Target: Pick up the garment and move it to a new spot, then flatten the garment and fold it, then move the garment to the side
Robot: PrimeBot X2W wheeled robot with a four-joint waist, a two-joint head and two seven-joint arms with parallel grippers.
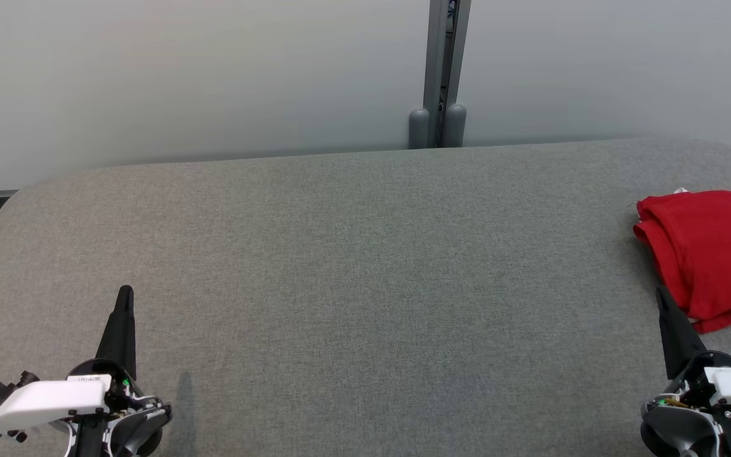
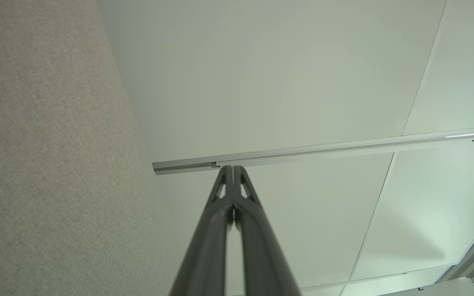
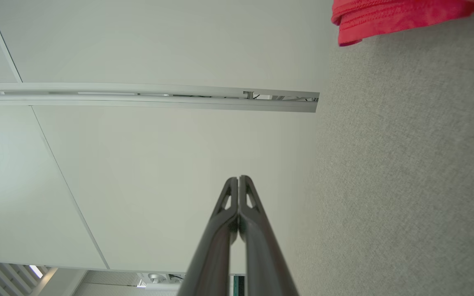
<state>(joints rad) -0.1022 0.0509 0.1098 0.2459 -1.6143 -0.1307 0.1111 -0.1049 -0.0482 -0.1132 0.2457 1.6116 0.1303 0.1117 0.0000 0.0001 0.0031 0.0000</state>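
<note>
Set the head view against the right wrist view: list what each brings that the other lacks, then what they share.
Head view brings: the left gripper, shut, at lower left; twin grey posts by the wall; the grey table across its full width.
Right wrist view brings: a pale rail across wall panels, and stitching along the red garment edge.
Shared: the garment lying in layers at the table's right side, a stretch of table, and the right gripper, shut and empty, near the garment.
</note>
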